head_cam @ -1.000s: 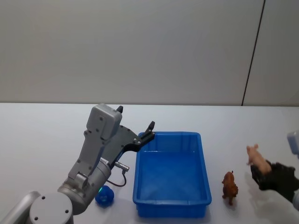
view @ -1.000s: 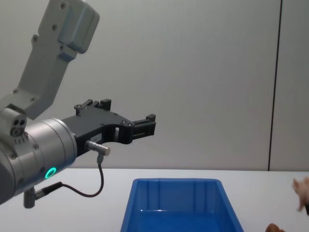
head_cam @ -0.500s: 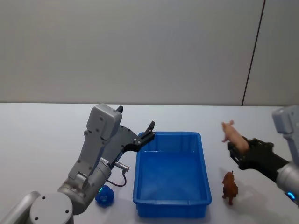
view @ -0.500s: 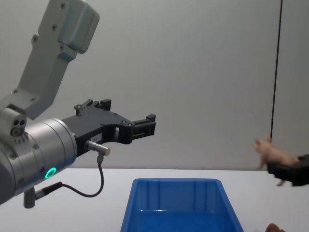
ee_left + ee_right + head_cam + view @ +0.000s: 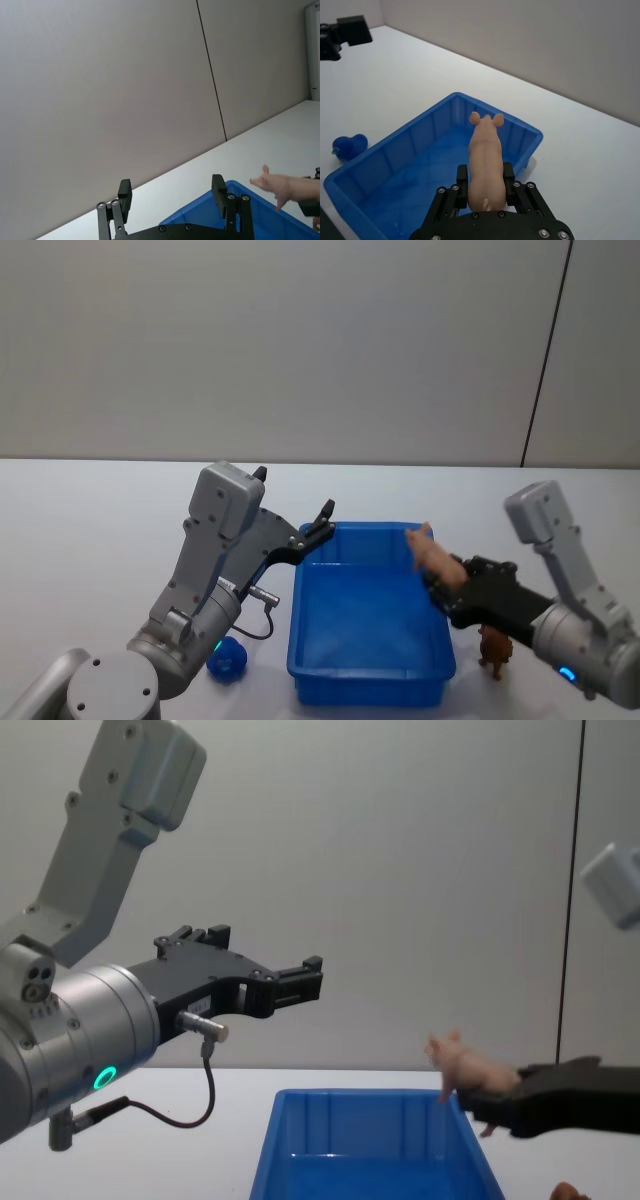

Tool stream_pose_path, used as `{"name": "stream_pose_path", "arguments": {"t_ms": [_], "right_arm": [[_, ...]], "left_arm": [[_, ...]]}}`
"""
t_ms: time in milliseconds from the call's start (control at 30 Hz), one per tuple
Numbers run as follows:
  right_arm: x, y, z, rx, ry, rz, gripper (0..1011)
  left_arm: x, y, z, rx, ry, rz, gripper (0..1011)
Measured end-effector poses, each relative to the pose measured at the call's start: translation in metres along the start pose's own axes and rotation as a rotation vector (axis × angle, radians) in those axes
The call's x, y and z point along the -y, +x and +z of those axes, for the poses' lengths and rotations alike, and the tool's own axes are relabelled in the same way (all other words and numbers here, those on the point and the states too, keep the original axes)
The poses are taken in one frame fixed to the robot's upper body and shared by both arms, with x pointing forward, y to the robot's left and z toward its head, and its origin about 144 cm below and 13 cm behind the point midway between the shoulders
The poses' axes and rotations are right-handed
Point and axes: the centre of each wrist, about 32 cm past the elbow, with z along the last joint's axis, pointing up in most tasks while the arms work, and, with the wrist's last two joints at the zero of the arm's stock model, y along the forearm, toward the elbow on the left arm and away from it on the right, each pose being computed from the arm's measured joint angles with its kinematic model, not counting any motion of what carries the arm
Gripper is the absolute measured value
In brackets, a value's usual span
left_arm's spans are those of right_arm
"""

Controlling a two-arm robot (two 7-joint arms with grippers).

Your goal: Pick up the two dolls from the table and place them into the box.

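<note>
The right tool (image 5: 441, 581) has swung in from the 3 o'clock side. A second ago it hung well apart from the box (image 5: 368, 695) near the view's edge, and half a second ago it was partway across. Now it is raised above the box's 3 o'clock rim. Its fingers stay clenched on the rear of the pink doll (image 5: 431, 553), which is in the air with its head pointing in over the blue interior and touches neither wall nor floor. The left tool (image 5: 318, 525) has not moved: it hovers released and empty above the box's 11 o'clock corner, with its two fingers spread wide in the left wrist view. The blue doll (image 5: 226, 661) lies where it was on the white desk (image 5: 90, 530), at about 8 o'clock from the box and just beside the left arm's base. A brown toy animal (image 5: 494, 650) stands unmoved on the desk at about 4 o'clock from the box, now partly under the right arm.
</note>
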Motion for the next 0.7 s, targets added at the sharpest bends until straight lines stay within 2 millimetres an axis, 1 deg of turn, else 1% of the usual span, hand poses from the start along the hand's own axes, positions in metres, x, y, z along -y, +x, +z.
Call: {"name": "stream_pose_path", "arguments": {"t_ms": [100, 133, 167, 200, 233, 267, 300, 333, 367, 400, 500, 567, 600, 667, 700], "right_arm": [[-0.004, -0.005, -0.002, 0.005, -0.012, 0.017, 423], [-0.005, -0.006, -0.002, 0.007, -0.016, 0.02, 475], [-0.007, -0.008, -0.003, 0.009, -0.021, 0.025, 497], [-0.007, -0.009, -0.004, 0.009, -0.023, 0.027, 559], [-0.008, -0.01, -0.004, 0.01, -0.025, 0.029, 559], [-0.009, -0.011, -0.005, 0.01, -0.028, 0.032, 620], [-0.009, -0.012, -0.005, 0.009, -0.029, 0.033, 620], [-0.01, -0.013, -0.006, 0.009, -0.03, 0.034, 682], [-0.01, -0.013, -0.006, 0.009, -0.03, 0.034, 715], [-0.01, -0.014, -0.006, 0.009, -0.029, 0.034, 715], [-0.01, -0.014, -0.006, 0.011, -0.022, 0.027, 833], [-0.01, -0.014, -0.007, 0.011, -0.017, 0.022, 868], [-0.009, -0.013, -0.007, 0.01, -0.011, 0.015, 920], [-0.008, -0.012, -0.007, 0.009, -0.004, 0.008, 943], [-0.006, -0.011, -0.007, 0.006, 0.005, -0.001, 995]], "left_arm": [[0.0, 0.0, 0.0, 0.0, 0.0, 0.0, 1001], [0.0, 0.0, 0.0, 0.0, 0.0, 0.0, 1001], [0.0, 0.0, 0.0, 0.0, 0.0, 0.0, 1001], [0.0, 0.0, 0.0, 0.0, 0.0, 0.0, 1001], [0.0, 0.0, 0.0, 0.0, 0.0, 0.0, 1001], [0.0, 0.0, 0.0, 0.0, 0.0, 0.0, 1001], [0.0, 0.0, 0.0, 0.0, 0.0, 0.0, 1001], [0.0, 0.0, 0.0, 0.0, 0.0, 0.0, 1001], [0.0, 0.0, 0.0, 0.0, 0.0, 0.0, 1001], [0.0, 0.0, 0.0, 0.0, 0.0, 0.0, 1001], [0.0, 0.0, 0.0, 0.0, 0.0, 0.0, 1001], [0.0, 0.0, 0.0, 0.0, 0.0, 0.0, 1001], [0.0, 0.0, 0.0, 0.0, 0.0, 0.0, 1001], [0.0, 0.0, 0.0, 0.0, 0.0, 0.0, 1001], [0.0, 0.0, 0.0, 0.0, 0.0, 0.0, 1001]]}}
